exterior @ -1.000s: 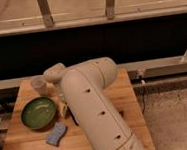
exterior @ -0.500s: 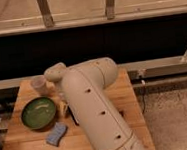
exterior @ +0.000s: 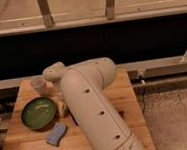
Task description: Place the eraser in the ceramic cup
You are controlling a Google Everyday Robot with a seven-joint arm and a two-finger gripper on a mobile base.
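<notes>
1. Change over the last second: none that shows. The arm (exterior: 90, 107) holds the same pose as in the 2 earlier views, and the things on the table (exterior: 127, 96) sit where they did.
2. The arm lies across the middle of the table, running from the front edge to its rounded end just beside the ceramic cup (exterior: 39, 84).
3. Gripper: hidden behind the arm's own bulk, somewhere near the cup and the green bowl (exterior: 38, 113). Its jaws stand spread about as wide as they go. Cannot tell whether anything lies between them.
4. The ceramic cup is upright near the far left corner. The green bowl sits in front of it by the left edge, with nothing visible inside.
5. The blue sponge (exterior: 56, 134) lies near the front edge, in front of the bowl.
6. Eraser: cannot be made out. It may be under the arm or down in the cup; cannot tell which.
7. A pale yellowish piece (exterior: 62, 109) shows between the bowl and the arm. Identity unclear.
8. Judgement: the stillness and wide jaws fit a pause before the grasp. Progress cannot be confirmed from here.
</notes>
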